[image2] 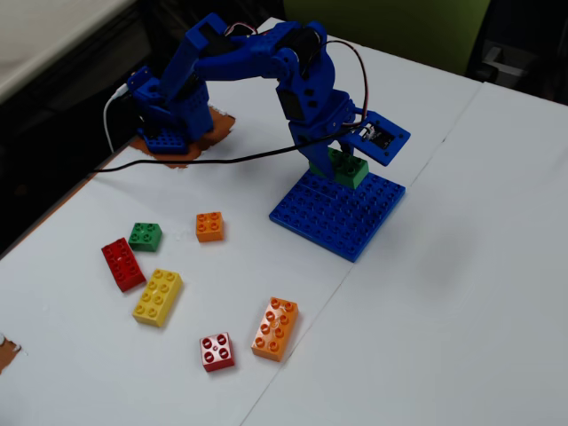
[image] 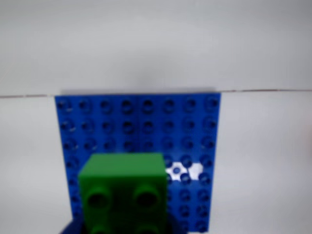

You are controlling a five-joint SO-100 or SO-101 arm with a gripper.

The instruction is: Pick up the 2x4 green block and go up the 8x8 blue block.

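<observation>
1. In the wrist view I see the 2x4 green block (image: 123,192) low in the frame, in front of the 8x8 blue block (image: 141,126). It covers the baseplate's lower left part. Only four of its studs show; the rest runs off the bottom edge.
2. In that same view the baseplate lies flat on the white table (image: 263,161), and its far edge meets a thin seam line across the tabletop. I cannot see the fingers here.
3. In the fixed view the blue arm (image2: 266,67) reaches over the baseplate (image2: 342,217), and its gripper (image2: 342,160) is pinching the green block (image2: 348,169) above the plate's far edge. I cannot tell whether the brick touches the studs.
4. Well left of the baseplate lie loose bricks: a small orange one (image2: 209,226) nearest, then a small green one (image2: 145,236), a red one (image2: 122,264) and a yellow one (image2: 158,297).
5. Below and left of the baseplate sit a long orange brick (image2: 275,328) and a small red brick (image2: 217,351).
</observation>
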